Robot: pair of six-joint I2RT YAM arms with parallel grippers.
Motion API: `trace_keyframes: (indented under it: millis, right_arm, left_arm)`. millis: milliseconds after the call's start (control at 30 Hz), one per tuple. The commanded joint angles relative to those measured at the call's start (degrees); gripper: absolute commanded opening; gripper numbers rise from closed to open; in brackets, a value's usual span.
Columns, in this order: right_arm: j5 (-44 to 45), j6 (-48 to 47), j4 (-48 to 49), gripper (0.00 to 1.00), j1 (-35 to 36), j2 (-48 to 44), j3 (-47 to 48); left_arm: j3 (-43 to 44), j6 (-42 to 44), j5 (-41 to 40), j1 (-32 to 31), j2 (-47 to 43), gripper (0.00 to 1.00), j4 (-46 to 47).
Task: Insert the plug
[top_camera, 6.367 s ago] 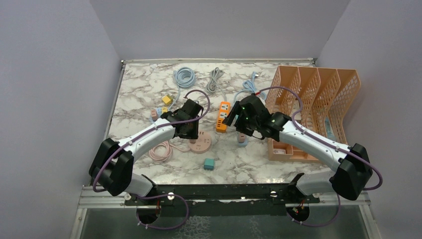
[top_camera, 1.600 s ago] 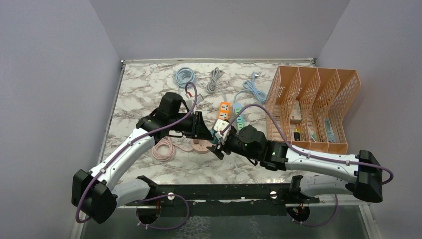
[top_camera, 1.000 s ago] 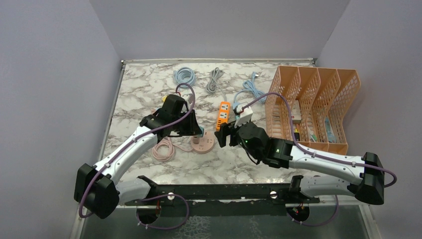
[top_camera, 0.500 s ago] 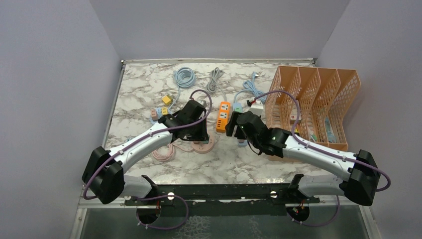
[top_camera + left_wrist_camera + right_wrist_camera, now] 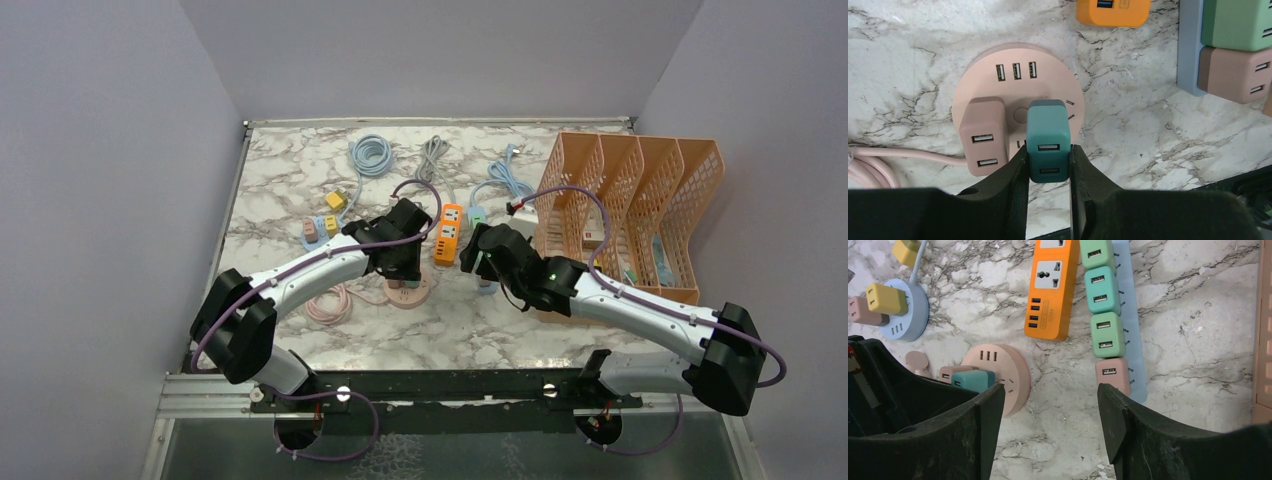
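table (image 5: 280, 170): marble-patterned top; fills the middle of the top view.
file rack (image 5: 640, 180): orange mesh, four compartments, at the right edge of the table.
right arm (image 5: 620, 300): base at lower right of the top view; links run up and left to the centre, with the wrist pitched down over the power strips.
left arm (image 5: 310, 265): base at lower left of the top view; links run up and right to the centre, with the wrist turned down over the round hub.
right gripper (image 5: 1050, 395): jaws spread wide and holding nothing; hangs above bare marble between the round hub and the blue strip.
left gripper (image 5: 1048, 155): jaws clenched on the teal plug, one finger on each side of its lower half.
blue strip (image 5: 1130, 315): lies lengthwise at upper right of the right wrist view; carries a row of four chargers (green, teal, green, pink).
orange strip (image 5: 1050, 290): just left of the blue strip, roughly parallel to it, with its sockets facing up.
round hub (image 5: 1048, 75): pink disc at the centre of the left wrist view; three USB ports near its upper edge, and a pink cord leaves at lower left.
pink charger (image 5: 984, 135): stands on the left part of the round hub, just beside the teal plug.
teal plug (image 5: 1048, 135): upright on the round hub next to the centre button, with two USB ports facing the camera; whether the prongs are fully seated cannot be told.
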Motion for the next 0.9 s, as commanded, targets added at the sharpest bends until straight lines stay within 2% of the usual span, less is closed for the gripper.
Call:
trace_keyframes:
  millis: [0, 467, 867]
  right_arm:
    - [2.88, 1.14, -2.06, 0.68, -0.33, 0.46, 0.15]
    - [3.74, 2.06, -3.75, 0.66, -0.34, 0.94, 0.71]
    - [4.38, 4.28, -5.54, 0.65, -0.32, 0.02, 0.07]
  left_arm:
    - [0.59, 0.94, 0.41, -0.39, 1.39, 0.0, -1.74]
    - [0.97, 1.55, 3.99, -0.48, 2.93, 0.0, -3.5]
    - [2.99, 2.51, -0.66, -1.36, 7.2, 0.0, -6.71]
